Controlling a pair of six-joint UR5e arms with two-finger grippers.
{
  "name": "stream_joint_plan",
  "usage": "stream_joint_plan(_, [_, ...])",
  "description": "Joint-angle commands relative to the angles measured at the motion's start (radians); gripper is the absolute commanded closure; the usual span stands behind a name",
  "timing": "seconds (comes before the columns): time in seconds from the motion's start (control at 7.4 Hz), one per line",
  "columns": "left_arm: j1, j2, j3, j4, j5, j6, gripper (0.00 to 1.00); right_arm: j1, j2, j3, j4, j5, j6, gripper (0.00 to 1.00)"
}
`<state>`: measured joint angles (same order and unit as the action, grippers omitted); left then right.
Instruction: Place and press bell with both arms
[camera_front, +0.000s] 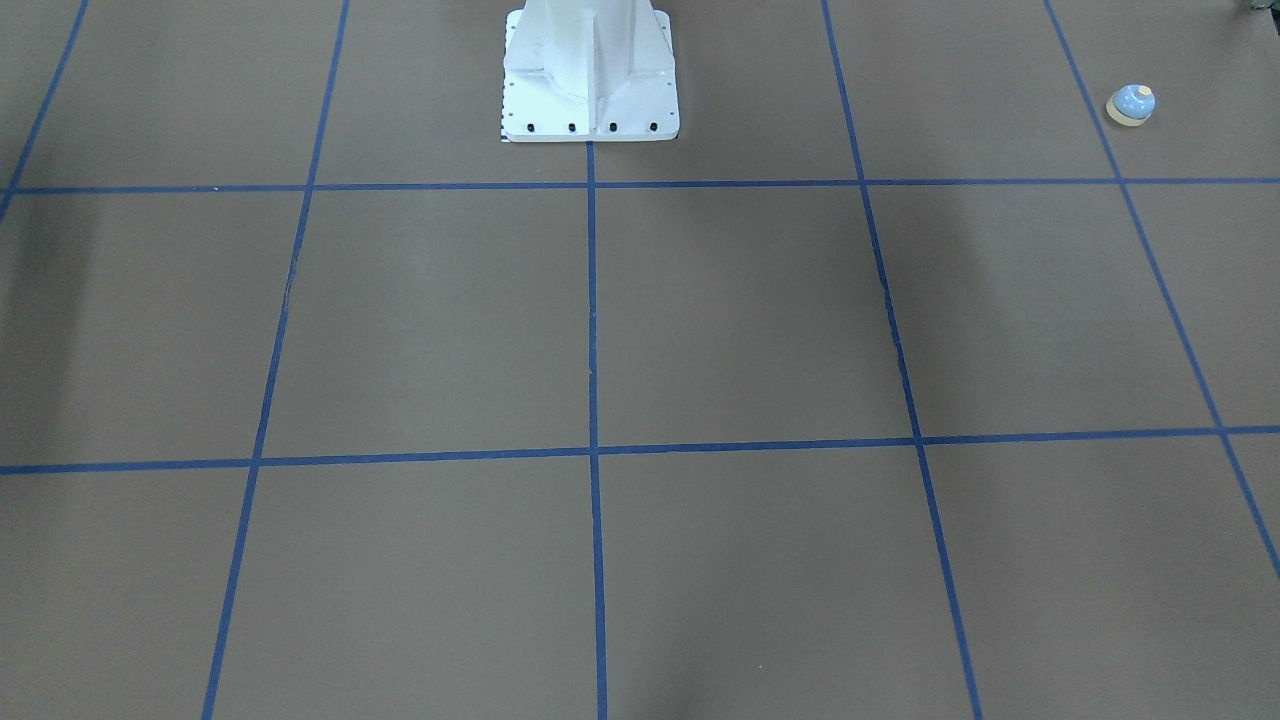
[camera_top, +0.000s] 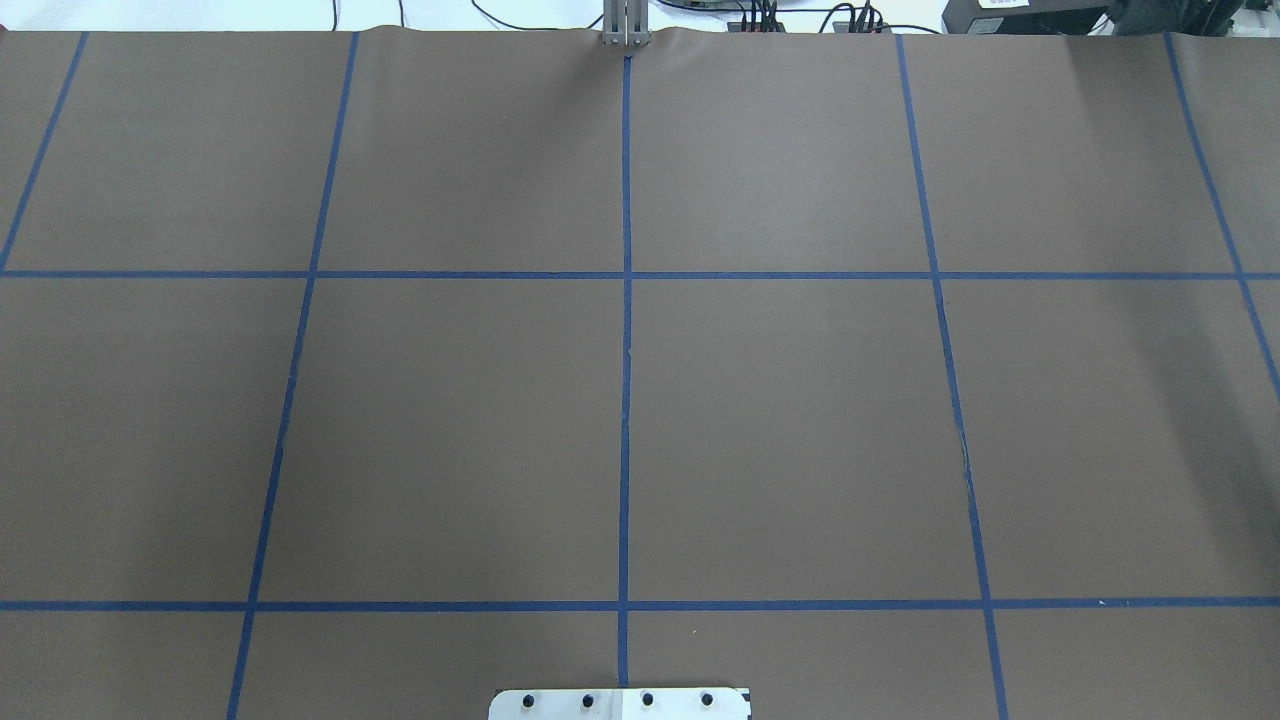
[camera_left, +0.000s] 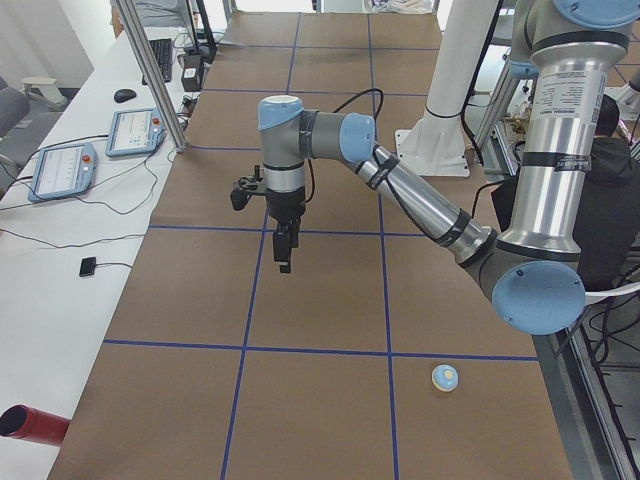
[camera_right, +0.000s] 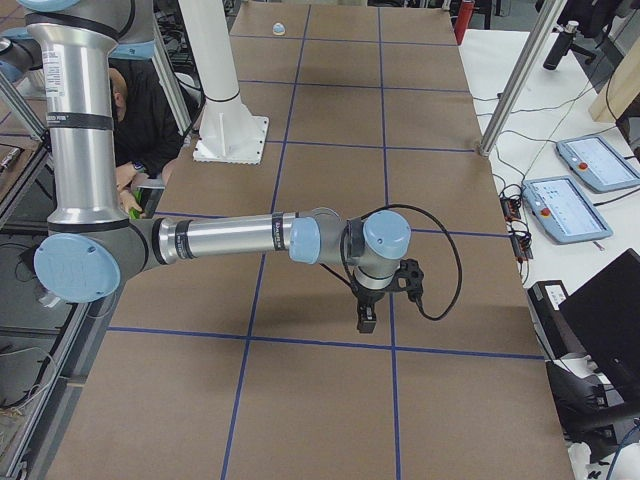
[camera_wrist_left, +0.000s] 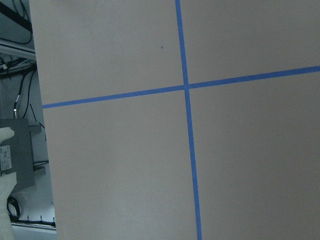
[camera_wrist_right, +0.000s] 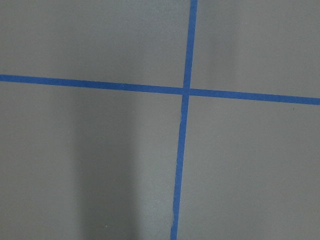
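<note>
The bell (camera_front: 1131, 104), light blue with a cream button and beige base ring, stands alone on the brown table near the robot's left end. It also shows in the exterior left view (camera_left: 445, 377) and, small and far, in the exterior right view (camera_right: 279, 28). My left gripper (camera_left: 285, 262) hangs point-down above the table, well away from the bell. My right gripper (camera_right: 366, 322) hangs point-down over a blue tape line at the opposite end. Both show only in the side views, so I cannot tell whether they are open or shut. Neither wrist view shows fingers or the bell.
The white bolted pedestal (camera_front: 590, 80) stands at the table's robot side. Blue tape lines grid the brown table (camera_top: 780, 430). Teach pendants (camera_left: 65, 165) and a red cylinder (camera_left: 30, 425) lie on the white side bench. A person (camera_right: 140, 110) sits behind the robot.
</note>
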<state>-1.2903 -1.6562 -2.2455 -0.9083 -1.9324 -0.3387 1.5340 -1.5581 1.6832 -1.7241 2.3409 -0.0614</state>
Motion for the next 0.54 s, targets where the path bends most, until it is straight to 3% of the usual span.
stream_joint_plan(0.0, [0.141,0.016,-0.074,0.028,0.024,-0.344,0.0,0.0,0.0,0.003,0.001,0.0,0.0,0.0])
stream_joint_plan(0.41, [0.423,0.026,-0.077,0.046,0.156,-0.903,0.0,0.0,-0.002,0.004,0.001,0.001,0.0,0.0])
